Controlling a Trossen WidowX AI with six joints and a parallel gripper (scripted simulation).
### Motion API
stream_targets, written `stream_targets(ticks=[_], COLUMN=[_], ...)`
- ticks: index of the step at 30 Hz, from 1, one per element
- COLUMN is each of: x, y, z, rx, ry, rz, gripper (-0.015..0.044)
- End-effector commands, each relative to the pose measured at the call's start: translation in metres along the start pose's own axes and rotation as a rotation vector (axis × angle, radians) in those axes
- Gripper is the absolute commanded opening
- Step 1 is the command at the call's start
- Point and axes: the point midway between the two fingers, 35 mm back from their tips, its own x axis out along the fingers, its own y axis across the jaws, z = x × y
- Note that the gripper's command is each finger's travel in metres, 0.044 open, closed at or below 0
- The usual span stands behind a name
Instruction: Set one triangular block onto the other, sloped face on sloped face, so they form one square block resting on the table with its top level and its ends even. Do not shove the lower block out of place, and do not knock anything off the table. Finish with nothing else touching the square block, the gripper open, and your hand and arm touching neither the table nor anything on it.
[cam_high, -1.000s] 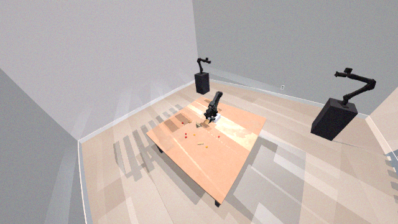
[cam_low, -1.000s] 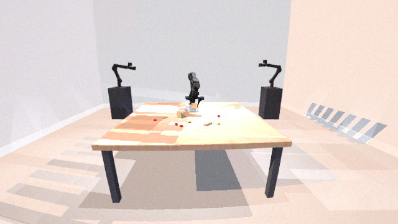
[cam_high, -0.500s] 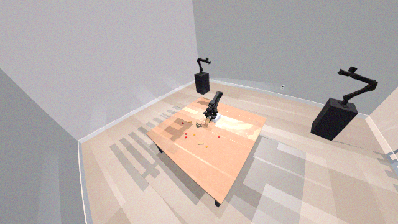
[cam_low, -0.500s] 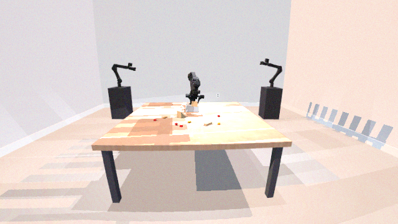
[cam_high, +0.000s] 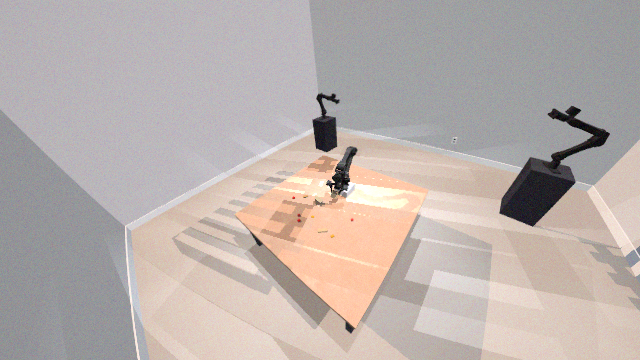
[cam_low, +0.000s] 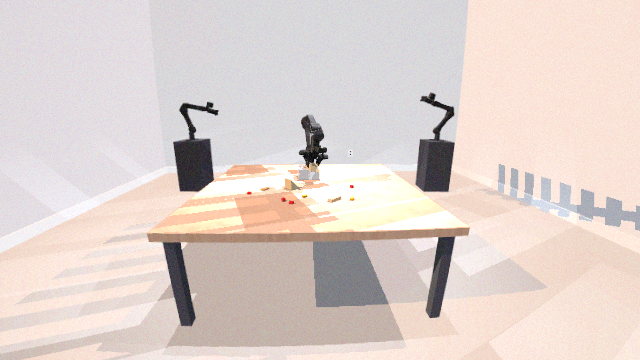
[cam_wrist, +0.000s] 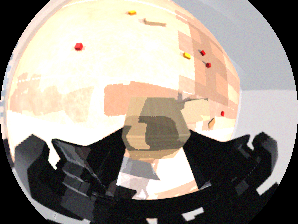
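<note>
Tan wooden triangular block (cam_wrist: 156, 132) clamped between the dark gripper (cam_wrist: 154, 163) fingers, jaws part-way apart on its width, seen close in the wrist view with the pale table (cam_low: 400, 220) below. Farther out on the table, a second triangular block (cam_low: 291, 184) resting just left of the arm (cam_low: 313, 137) in the exterior view, red and yellow bits scattered nearby. Beyond, two black pedestals (cam_low: 193, 164) by the grey walls.
</note>
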Motion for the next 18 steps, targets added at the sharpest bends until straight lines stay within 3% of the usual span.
stream_targets(ticks=[1,18], x=[-0.0010,-0.0007], y=[-0.0009,0.0001], z=[0.0013,0.0025], rx=[-0.133,-0.710], ry=[0.010,0.067], rz=[-0.011,-0.018], gripper=[0.0000,0.0000])
